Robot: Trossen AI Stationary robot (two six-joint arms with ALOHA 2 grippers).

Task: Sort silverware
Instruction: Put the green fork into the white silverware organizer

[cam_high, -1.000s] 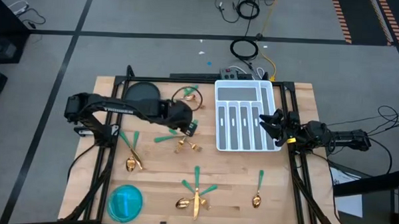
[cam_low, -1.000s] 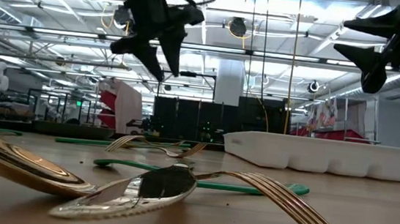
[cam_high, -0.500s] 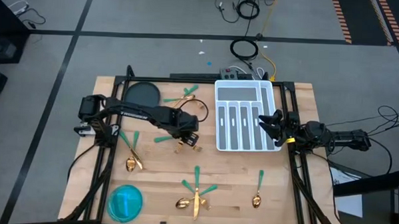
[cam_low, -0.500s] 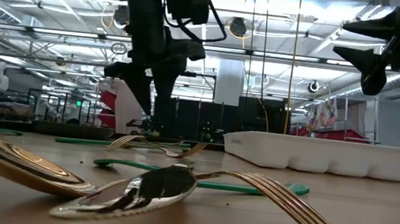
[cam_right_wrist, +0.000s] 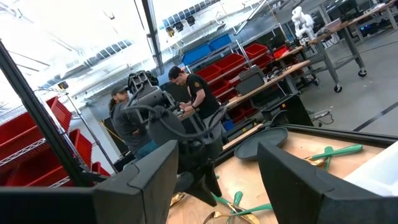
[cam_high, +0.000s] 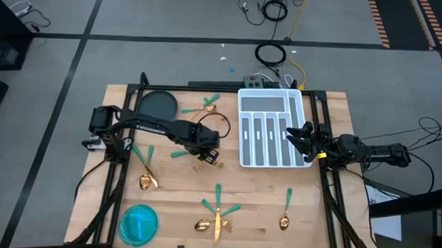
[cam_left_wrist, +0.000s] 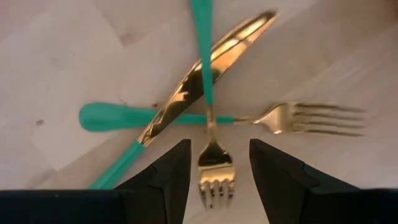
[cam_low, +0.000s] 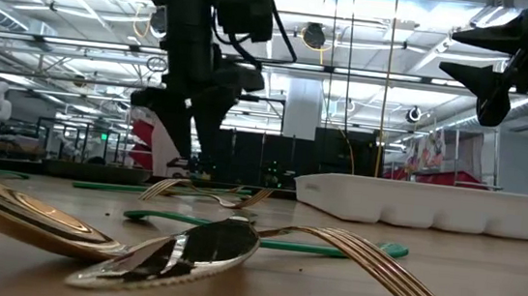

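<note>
1. Wooden table [cam_high: 328, 216]: carries two arms, a tray, two round dishes and scattered silverware.
2. White compartmented tray [cam_high: 270, 102]: toward the table's right rear; long slots running front to back.
3. Left arm: reaching across the table's middle. Left gripper [cam_high: 205, 148] hanging low over a small pile of cutlery, fingers [cam_left_wrist: 166, 177] spread apart and holding nothing, straddling the head of a fork [cam_left_wrist: 212, 163].
4. Right arm: entering from the right edge. Right gripper [cam_high: 300, 135] poised above the tray's right side, fingers parted and empty.
5. Dark round plate [cam_high: 157, 103]: rear left corner of the table.
6. Blue round dish [cam_high: 139, 223]: front left corner.
7. Pile under the left gripper, in the left wrist view: gold-bladed knife [cam_left_wrist: 205, 81] lying diagonally, a second fork [cam_left_wrist: 298, 117] lying across with its green handle passing under the knife, and the straddled fork crossing both.
8. Front-centre cluster [cam_high: 217, 211]: several green-handled pieces fanned together, gold heads toward the table's front.
9. Left pair [cam_high: 145, 168]: two pieces just beside the left arm's base.
10. Rear pieces [cam_high: 209, 105]: between the dark plate and the tray.
11. Single spoon [cam_high: 285, 212]: front right, well apart from the others.
</note>
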